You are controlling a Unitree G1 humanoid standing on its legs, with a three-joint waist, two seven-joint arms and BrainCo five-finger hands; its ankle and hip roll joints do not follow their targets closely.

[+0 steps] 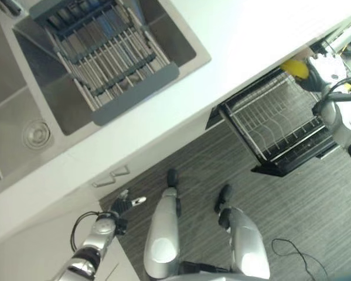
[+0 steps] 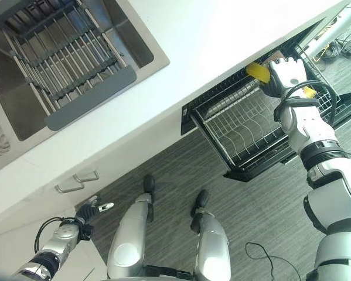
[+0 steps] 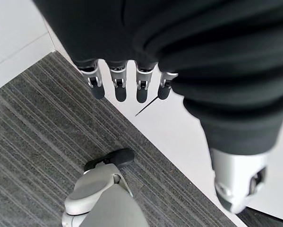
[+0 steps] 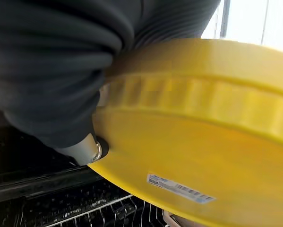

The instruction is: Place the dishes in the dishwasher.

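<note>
One yellow plate on edge, right hand holding.

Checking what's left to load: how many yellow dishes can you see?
1: a yellow dish in the right hand, over the dishwasher rack. Others may be hidden.

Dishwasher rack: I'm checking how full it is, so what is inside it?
The rack shows a beige dish at its far end and bare wire tines. The right robot hand holds a yellow dish over its far end. The part under the counter is hidden.
</note>
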